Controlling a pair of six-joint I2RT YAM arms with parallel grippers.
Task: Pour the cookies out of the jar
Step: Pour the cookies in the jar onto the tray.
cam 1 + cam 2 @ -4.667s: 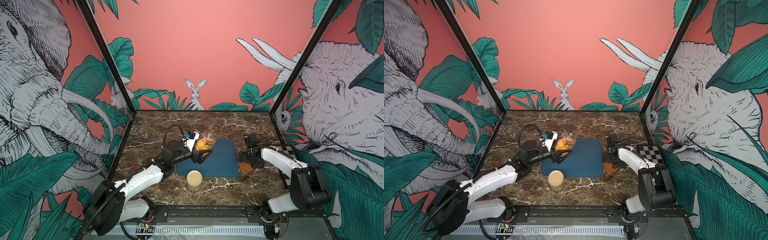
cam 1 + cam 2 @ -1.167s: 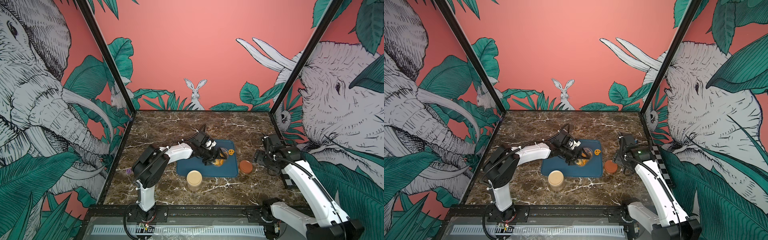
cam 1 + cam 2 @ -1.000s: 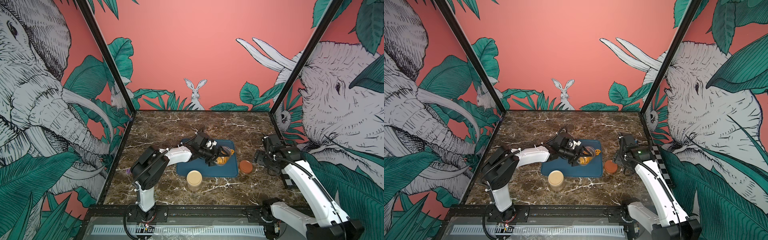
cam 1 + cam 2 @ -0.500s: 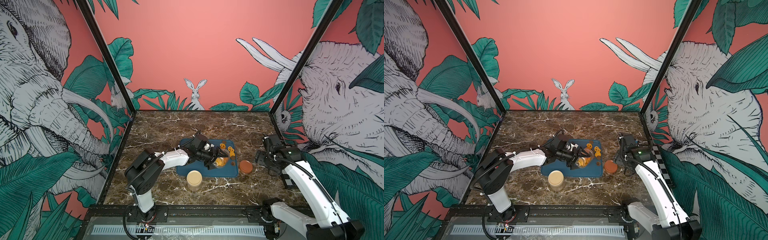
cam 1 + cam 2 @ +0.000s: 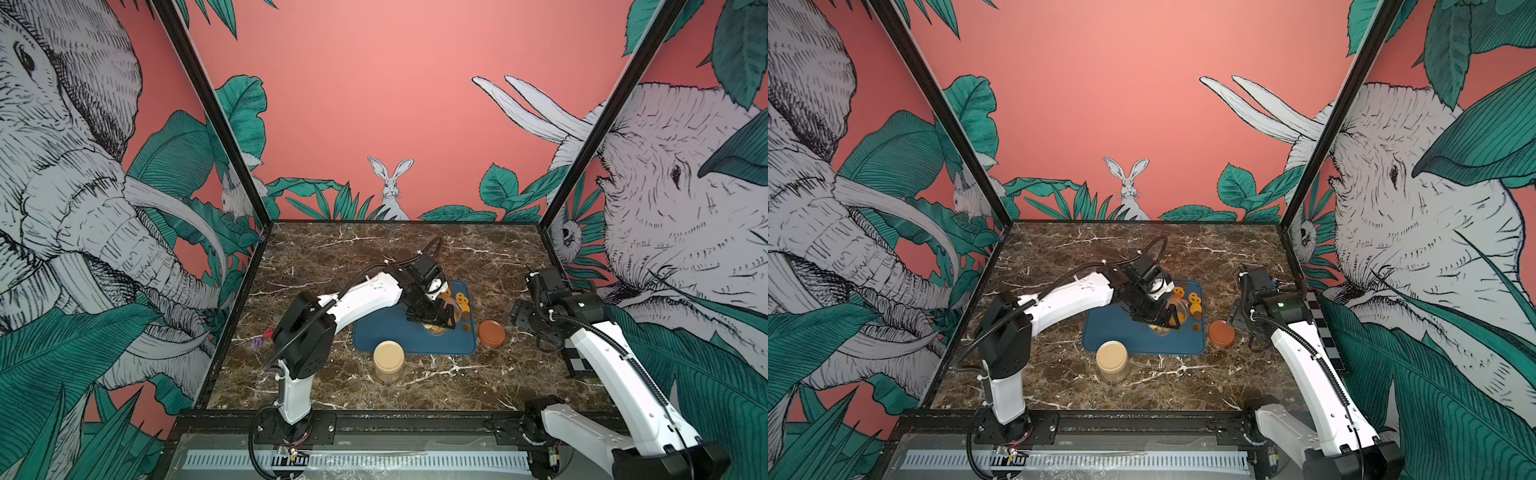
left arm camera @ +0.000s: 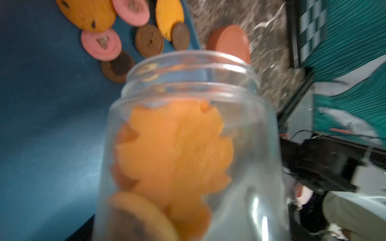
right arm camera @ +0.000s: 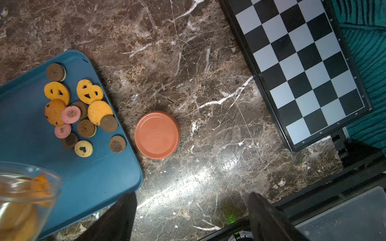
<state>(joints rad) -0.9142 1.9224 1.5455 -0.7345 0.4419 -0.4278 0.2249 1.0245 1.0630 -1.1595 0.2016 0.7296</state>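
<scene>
Cookies (image 7: pixel 83 112), small round biscuits in orange-yellow, dark brown and pink, lie in a loose heap on the far right part of a dark blue rectangular plastic tray (image 7: pixel 94 177). More orange cookies sit inside a clear plastic jar (image 6: pixel 188 146), which hangs tilted over the tray with its open mouth turned toward the heap. The left gripper (image 5: pixel 432 318) is clamped on the jar's body. Whether the jar touches the tray cannot be told.

An orange-brown round lid (image 7: pixel 157 135) lies flat on the brown marble tabletop (image 5: pixel 353 257), just right of the tray. The right gripper (image 7: pixel 192 194) hangs above the marble near the lid, its fingers (image 7: pixel 125 217) spread wide and holding nothing. A second jar with a beige lid (image 5: pixel 388 359) stands upright just beside the tray's near edge. A black-and-white chessboard (image 7: pixel 302 62) lies at the table's right edge.
</scene>
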